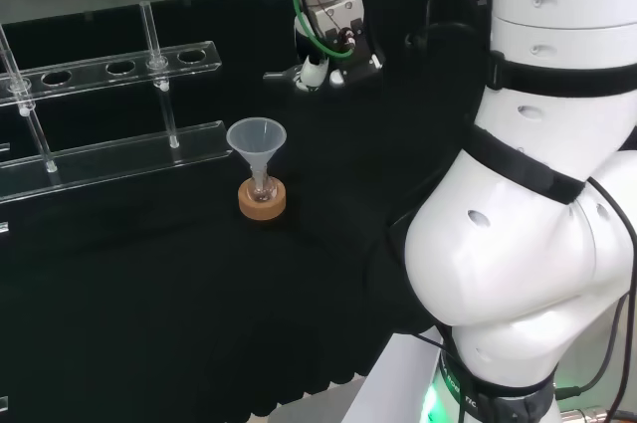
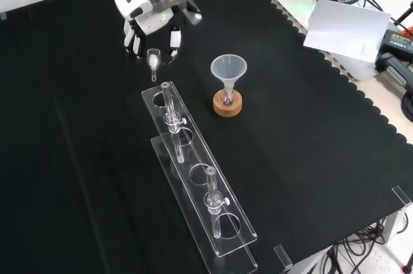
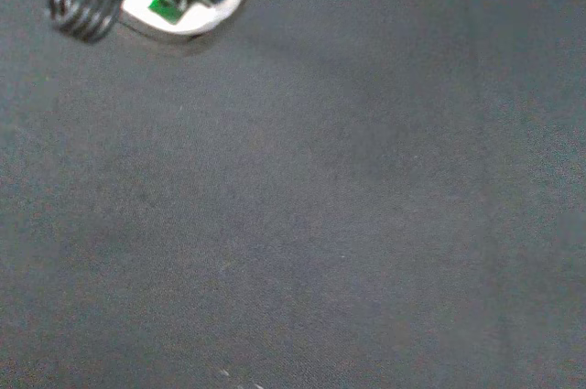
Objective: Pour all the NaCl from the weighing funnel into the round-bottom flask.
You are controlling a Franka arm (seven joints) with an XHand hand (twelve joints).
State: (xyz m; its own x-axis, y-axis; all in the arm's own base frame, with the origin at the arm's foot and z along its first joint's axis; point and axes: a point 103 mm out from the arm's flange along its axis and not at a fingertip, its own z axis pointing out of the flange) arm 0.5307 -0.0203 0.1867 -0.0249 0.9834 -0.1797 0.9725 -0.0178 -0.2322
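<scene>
Robot hand (image 2: pixel 153 34) with fingers curled round the weighing funnel (image 2: pixel 153 61) (front view), left of the flask (image 2: pixel 227 98).

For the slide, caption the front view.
Robot hand holds the weighing funnel above the cloth, left of the funnel-topped flask on its cork ring.

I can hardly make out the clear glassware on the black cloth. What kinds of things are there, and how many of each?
Clear rack: 1
Funnel: 1
Cork ring stand: 1
Weighing funnel at the robot hand: 1
Glass tubes in the rack: 2
Flask: 1
Total: 7
</scene>
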